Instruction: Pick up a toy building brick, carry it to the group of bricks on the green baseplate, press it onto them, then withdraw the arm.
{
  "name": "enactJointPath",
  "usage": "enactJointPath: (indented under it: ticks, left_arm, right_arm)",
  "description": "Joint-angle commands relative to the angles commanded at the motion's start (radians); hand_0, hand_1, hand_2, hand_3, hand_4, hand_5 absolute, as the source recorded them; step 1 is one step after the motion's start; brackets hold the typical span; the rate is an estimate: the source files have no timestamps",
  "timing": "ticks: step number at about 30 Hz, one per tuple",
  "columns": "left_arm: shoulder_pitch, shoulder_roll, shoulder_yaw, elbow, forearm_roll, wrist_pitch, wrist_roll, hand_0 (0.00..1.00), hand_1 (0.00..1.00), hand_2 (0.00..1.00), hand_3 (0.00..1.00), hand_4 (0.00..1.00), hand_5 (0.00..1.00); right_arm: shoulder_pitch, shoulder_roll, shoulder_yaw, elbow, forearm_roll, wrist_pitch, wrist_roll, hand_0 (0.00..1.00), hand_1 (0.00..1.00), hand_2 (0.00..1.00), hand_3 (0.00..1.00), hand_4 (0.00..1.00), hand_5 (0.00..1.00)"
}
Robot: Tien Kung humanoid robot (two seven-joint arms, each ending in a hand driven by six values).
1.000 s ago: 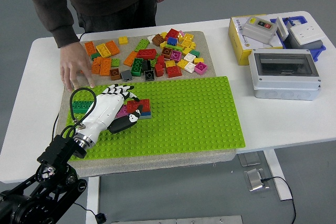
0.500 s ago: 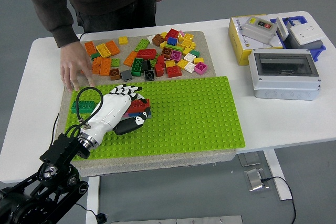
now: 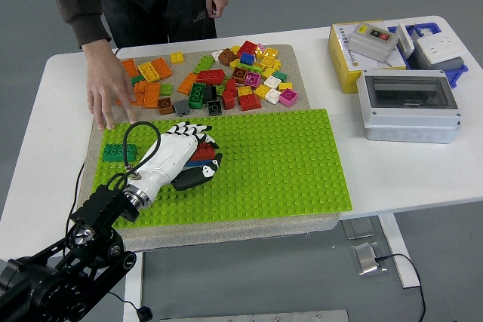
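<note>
Since the earlier frames the left hand (image 3: 179, 157) has slid a little to the right and farther over the green baseplate (image 3: 287, 171), and the person's hand (image 3: 109, 96) has shifted on the far-left corner of the mat — now lying partly over the orange bricks there. The white fingers (image 3: 193, 130) are stretched out past the far side of the group of bricks (image 3: 204, 153), the thumb at its near side; red and blue bricks show between them, so the hand is open over the group, though whether it grips a single brick cannot be told. The group sits on the left part of the baseplate. A green brick (image 3: 119, 152) stands alone at the plate's left edge, close beside the hand. Beyond the plate, on the beige mat (image 3: 298, 58), lies the loose pile of bricks (image 3: 241, 81) in many colours.

On the right of the tabletop (image 3: 407, 171) sits a grey box with a clear lid (image 3: 410, 105); its contents cannot be made out. Farther back, a yellow box (image 3: 349, 54) carries a grey switch unit (image 3: 373, 41), and a blue tray (image 3: 438, 50) holds white and grey pieces.
</note>
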Motion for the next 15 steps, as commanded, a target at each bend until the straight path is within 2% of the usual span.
enactJointPath:
  ticks: [7,15]
  left_arm:
    - [0.003,0.0,0.001,0.011,0.003,-0.001,-0.004,0.962,0.93,0.913,0.63,0.508,0.829]
    - [0.014,0.002,-0.01,-0.015,-0.008,0.007,-0.016,0.961,0.93,0.913,0.628,0.506,0.827]
  right_arm:
    - [0.0,0.0,0.001,0.0,0.0,0.001,0.001,0.636,0.63,0.62,0.618,0.444,0.726]
    - [-0.001,0.0,0.003,0.0,-0.004,0.002,0.0,0.636,0.63,0.62,0.619,0.444,0.726]
